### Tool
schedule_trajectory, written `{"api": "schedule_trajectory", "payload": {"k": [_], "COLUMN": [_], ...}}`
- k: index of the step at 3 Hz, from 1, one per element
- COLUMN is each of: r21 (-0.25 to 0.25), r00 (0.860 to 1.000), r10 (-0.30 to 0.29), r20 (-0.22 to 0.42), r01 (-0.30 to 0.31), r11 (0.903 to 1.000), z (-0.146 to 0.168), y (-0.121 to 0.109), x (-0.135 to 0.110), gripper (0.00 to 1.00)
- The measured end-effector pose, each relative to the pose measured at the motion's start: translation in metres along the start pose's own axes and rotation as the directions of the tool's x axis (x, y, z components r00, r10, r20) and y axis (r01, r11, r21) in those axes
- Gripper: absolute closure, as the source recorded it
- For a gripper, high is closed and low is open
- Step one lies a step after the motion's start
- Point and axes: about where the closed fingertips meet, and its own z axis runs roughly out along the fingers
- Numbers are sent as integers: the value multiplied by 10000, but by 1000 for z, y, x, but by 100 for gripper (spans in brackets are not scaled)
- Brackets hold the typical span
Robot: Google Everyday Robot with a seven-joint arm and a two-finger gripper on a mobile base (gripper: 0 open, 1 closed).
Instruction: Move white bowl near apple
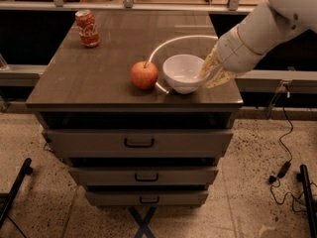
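Observation:
The white bowl (pixel 184 73) sits on the dark wooden cabinet top (pixel 99 78), just right of the apple (pixel 144 75), with a small gap between them. My gripper (pixel 212 74) comes in from the right on a white arm and is shut on the bowl's right rim, one finger inside the bowl and one outside. The apple is red-orange with a short stem and stands near the front edge of the top.
A red soda can (pixel 87 28) stands at the back left of the top. The cabinet has three drawers (pixel 138 143) below. Cables (pixel 285 148) lie on the speckled floor at the right. A shelf rail runs behind the cabinet.

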Motion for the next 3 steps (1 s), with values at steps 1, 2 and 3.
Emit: {"api": "schedule_trajectory", "payload": {"k": [1, 2, 3], "r21": [-13, -72, -88], "r00": [9995, 9993, 9992], "r10": [-189, -212, -225], "r20": [243, 297, 319], "r01": [190, 214, 227], "r11": [9998, 9997, 9997], "z": [1, 5, 6], "y": [-1, 0, 0], "x": [-11, -17, -18], "gripper": [100, 82, 60]}}
